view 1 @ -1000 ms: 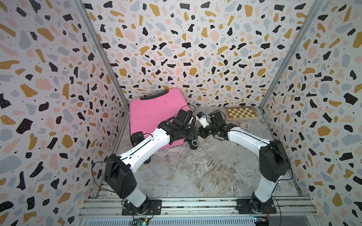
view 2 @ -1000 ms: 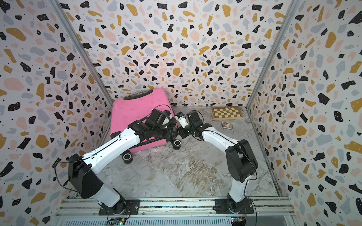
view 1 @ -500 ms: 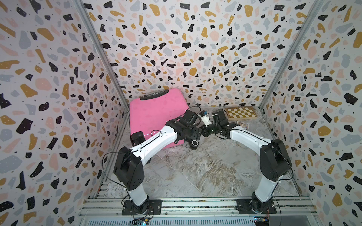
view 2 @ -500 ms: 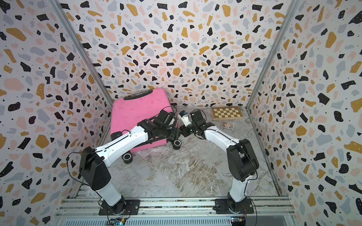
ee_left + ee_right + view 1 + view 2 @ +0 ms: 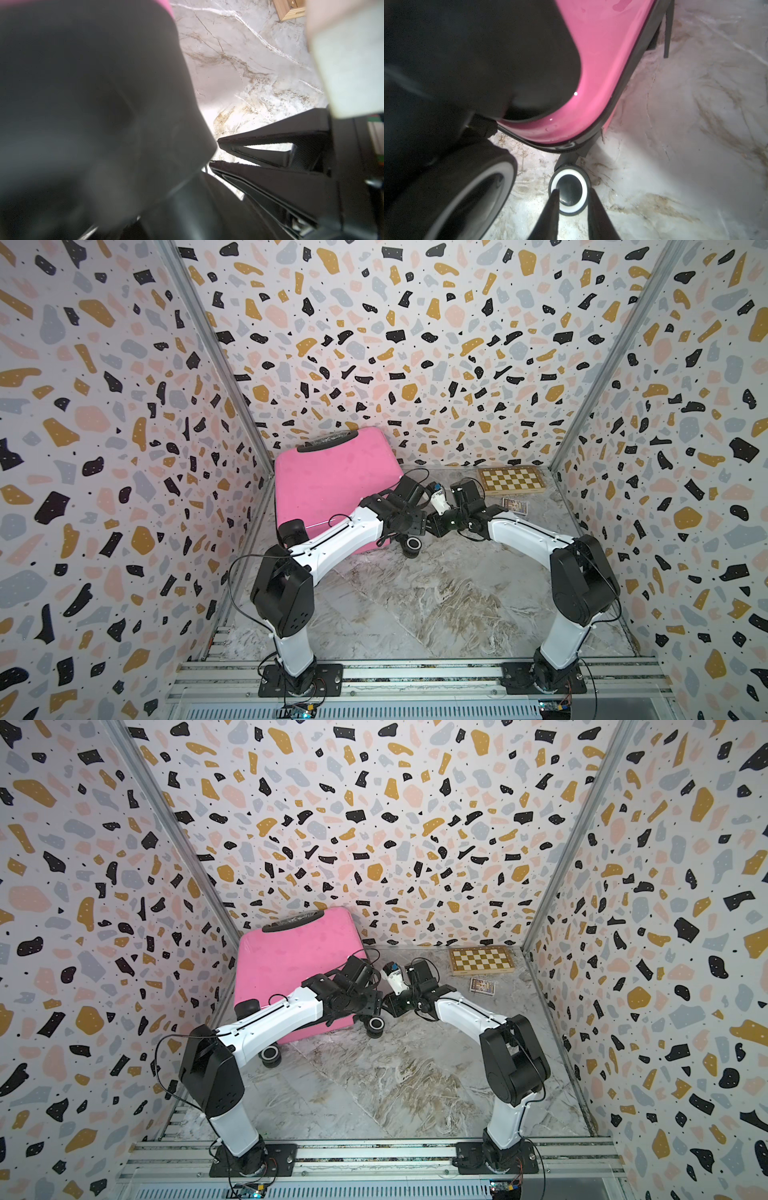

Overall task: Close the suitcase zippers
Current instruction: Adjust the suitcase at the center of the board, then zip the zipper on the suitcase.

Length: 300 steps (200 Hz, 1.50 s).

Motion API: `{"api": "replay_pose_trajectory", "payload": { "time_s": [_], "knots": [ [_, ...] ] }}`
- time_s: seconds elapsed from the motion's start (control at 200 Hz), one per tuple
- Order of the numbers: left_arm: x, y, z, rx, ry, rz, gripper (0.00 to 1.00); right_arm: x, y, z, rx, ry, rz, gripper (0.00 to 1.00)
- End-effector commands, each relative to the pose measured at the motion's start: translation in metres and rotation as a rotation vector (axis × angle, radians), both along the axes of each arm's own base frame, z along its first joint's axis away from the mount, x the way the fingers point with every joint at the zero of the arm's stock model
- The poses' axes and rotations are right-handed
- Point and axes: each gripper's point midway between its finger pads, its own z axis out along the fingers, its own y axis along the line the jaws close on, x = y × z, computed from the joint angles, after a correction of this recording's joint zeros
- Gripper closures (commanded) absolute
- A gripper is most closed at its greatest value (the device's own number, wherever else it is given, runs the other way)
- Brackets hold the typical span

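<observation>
The pink suitcase [image 5: 332, 477] [image 5: 291, 957] lies tilted against the back left wall in both top views. Both grippers meet at its near right corner, above a white-rimmed wheel [image 5: 412, 545]. My left gripper [image 5: 409, 516] rests on the pink shell there; its jaws are hidden, and its wrist view is mostly a dark blur. My right gripper [image 5: 435, 527] [image 5: 573, 192] stands slightly open with nothing between its fingers, just before a wheel [image 5: 569, 199]. The black zipper track [image 5: 618, 97] curves round the shell's [image 5: 602, 62] rim. The right gripper's fingers [image 5: 280, 133] show apart in the left wrist view.
A wooden chessboard [image 5: 512, 480] lies at the back right, with a small card box [image 5: 515, 505] in front of it. Patterned walls close in on three sides. A second, nearer wheel [image 5: 467, 197] sits beside the right gripper.
My left arm has drawn its elbow inward and upright, and its gripper has come down a little. The suitcase has not moved.
</observation>
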Motion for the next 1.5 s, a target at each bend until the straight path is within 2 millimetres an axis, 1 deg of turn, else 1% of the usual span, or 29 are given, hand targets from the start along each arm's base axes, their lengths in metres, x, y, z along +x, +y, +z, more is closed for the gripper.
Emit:
{"api": "replay_pose_trajectory", "payload": {
  "time_s": [0.0, 0.085, 0.12, 0.21, 0.285, 0.361, 0.476, 0.586, 0.721, 0.791, 0.841, 0.907, 0.977, 1.022, 1.107, 1.232, 1.392, 1.498],
  "knots": [
    [0.01, -0.004, 0.014, -0.003, -0.052, 0.024, 0.28, 0.002, -0.01, 0.028, 0.033, -0.056, -0.025, 0.71],
    [0.008, -0.003, 0.012, 0.004, -0.048, 0.016, 0.41, 0.005, -0.02, 0.028, 0.026, -0.06, -0.056, 0.7],
    [0.007, -0.003, 0.011, 0.003, -0.046, 0.011, 0.52, 0.007, -0.026, 0.028, 0.024, -0.063, -0.073, 0.69],
    [0.001, -0.005, 0.013, -0.011, -0.041, -0.02, 0.66, 0.012, -0.042, 0.029, 0.028, -0.069, -0.117, 0.66],
    [-0.008, -0.006, 0.017, -0.033, -0.035, -0.061, 0.67, 0.014, -0.055, 0.026, 0.032, -0.068, -0.145, 0.61],
    [-0.021, -0.012, 0.024, -0.077, -0.032, -0.139, 0.67, 0.014, -0.064, 0.02, 0.033, -0.063, -0.158, 0.59],
    [-0.05, -0.021, 0.033, -0.141, -0.001, -0.299, 0.67, 0.002, -0.064, 0.012, 0.062, -0.071, -0.109, 0.58],
    [-0.078, -0.018, 0.036, -0.162, 0.036, -0.4, 0.68, -0.018, -0.056, 0.012, 0.145, -0.108, -0.016, 0.56],
    [-0.099, -0.011, 0.045, -0.188, 0.035, -0.45, 0.7, -0.044, -0.046, 0.018, 0.262, -0.217, 0.099, 0.53],
    [-0.104, -0.007, 0.051, -0.193, 0.03, -0.453, 0.71, -0.062, -0.038, 0.02, 0.294, -0.311, 0.19, 0.51],
    [-0.106, -0.005, 0.056, -0.196, 0.025, -0.456, 0.72, -0.076, -0.029, 0.017, 0.287, -0.39, 0.26, 0.49],
    [-0.108, -0.004, 0.062, -0.202, 0.016, -0.459, 0.74, -0.085, -0.016, 0.013, 0.247, -0.465, 0.318, 0.49],
    [-0.109, -0.002, 0.067, -0.202, 0.002, -0.456, 0.74, -0.088, -0.006, 0.011, 0.248, -0.497, 0.348, 0.49],
    [-0.109, -0.001, 0.069, -0.2, -0.005, -0.454, 0.74, -0.089, -0.001, 0.015, 0.275, -0.505, 0.367, 0.49],
    [-0.11, 0.001, 0.069, -0.195, -0.001, -0.457, 0.75, -0.085, 0.008, 0.016, 0.289, -0.524, 0.368, 0.5],
    [-0.113, 0.002, 0.071, -0.194, 0.002, -0.46, 0.75, -0.081, 0.023, 0.01, 0.27, -0.526, 0.398, 0.5],
    [-0.115, 0.004, 0.078, -0.204, -0.012, -0.459, 0.75, -0.072, 0.033, 0.001, 0.266, -0.5, 0.403, 0.5],
    [-0.117, 0.003, 0.082, -0.225, -0.013, -0.465, 0.75, -0.066, 0.037, -0.004, 0.262, -0.491, 0.403, 0.52]
  ]
}}
